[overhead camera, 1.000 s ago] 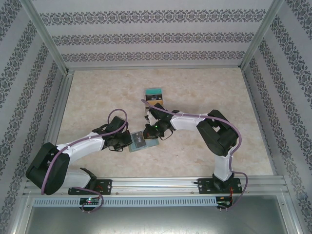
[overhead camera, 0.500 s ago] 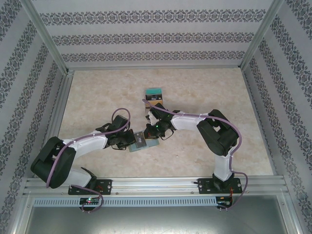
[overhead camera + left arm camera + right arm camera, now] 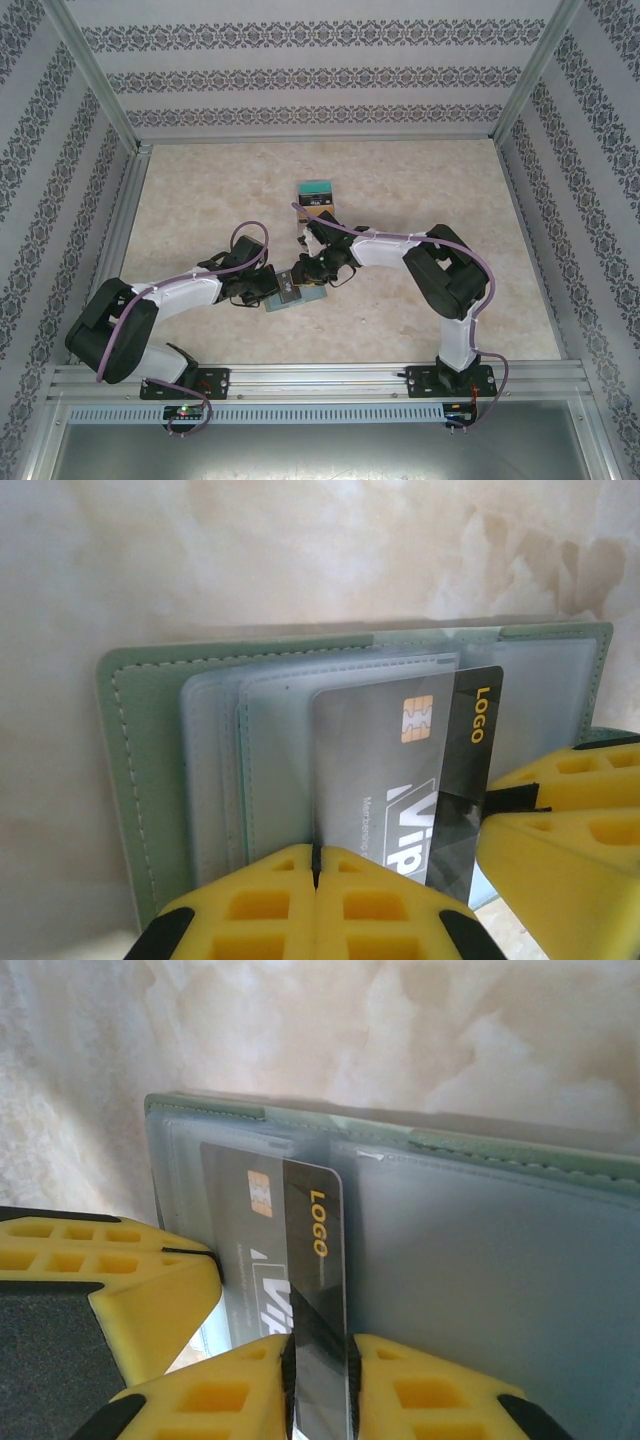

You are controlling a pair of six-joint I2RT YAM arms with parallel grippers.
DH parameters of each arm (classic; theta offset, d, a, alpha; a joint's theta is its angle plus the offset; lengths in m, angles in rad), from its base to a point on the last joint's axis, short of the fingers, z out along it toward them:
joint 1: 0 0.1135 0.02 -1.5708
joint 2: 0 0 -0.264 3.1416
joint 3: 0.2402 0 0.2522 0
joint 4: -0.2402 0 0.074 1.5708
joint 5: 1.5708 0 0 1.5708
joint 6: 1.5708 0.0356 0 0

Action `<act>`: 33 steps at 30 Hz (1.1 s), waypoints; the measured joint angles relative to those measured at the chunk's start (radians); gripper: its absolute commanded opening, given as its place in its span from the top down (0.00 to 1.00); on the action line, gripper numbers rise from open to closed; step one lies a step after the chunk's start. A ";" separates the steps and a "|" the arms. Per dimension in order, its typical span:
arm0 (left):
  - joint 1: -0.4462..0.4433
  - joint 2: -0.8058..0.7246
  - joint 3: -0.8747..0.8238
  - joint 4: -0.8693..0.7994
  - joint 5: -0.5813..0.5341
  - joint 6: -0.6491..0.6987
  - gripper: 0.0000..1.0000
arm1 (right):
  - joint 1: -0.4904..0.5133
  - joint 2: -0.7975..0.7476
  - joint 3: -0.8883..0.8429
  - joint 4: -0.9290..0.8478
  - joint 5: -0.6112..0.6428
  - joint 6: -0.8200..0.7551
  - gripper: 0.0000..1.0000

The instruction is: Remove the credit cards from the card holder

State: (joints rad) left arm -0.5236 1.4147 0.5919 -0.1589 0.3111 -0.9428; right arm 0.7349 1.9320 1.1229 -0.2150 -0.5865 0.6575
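Opening a crack, your right gripper (image 3: pixel 320 1365) has parted its jaws. A second ago they were together; now a narrow slot stands between them. Through it you see the bare strip of the black card (image 3: pixel 318 1225), the strip with the gold LOGO print. That card is partway out: its chip end sits under the clear pocket and its other end pokes past the pocket mouth. I cannot tell whether the jaws grip the card or only straddle it.

Your left gripper (image 3: pixel 315 885) is fully together, its tips planted on the card holder (image 3: pixel 150 780). It seems to pin the holder open and flat on the table (image 3: pixel 450 190). The holder lies between the two wrists, somewhat nearer the near edge than the far one, and has not shifted.

Two other cards (image 3: pixel 316 196), one teal and one dark, lie touching each other farther toward the far edge, already out.

My reading is that you are opening to take the exposed end, so keep the left pin firm.
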 measured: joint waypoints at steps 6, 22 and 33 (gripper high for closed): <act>0.000 0.000 0.000 0.000 0.000 0.000 1.00 | 0.000 0.018 0.000 0.010 -0.010 0.003 0.72; 0.000 -0.002 0.000 -0.005 -0.003 0.019 1.00 | -0.061 0.001 -0.053 0.060 -0.062 0.014 1.00; 0.000 -0.029 0.002 -0.054 -0.027 0.045 1.00 | -0.174 -0.090 -0.099 0.008 -0.083 -0.060 1.00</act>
State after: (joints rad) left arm -0.5236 1.3857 0.5938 -0.2131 0.2836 -0.8982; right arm 0.5610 1.8416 1.0237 -0.2073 -0.6693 0.5980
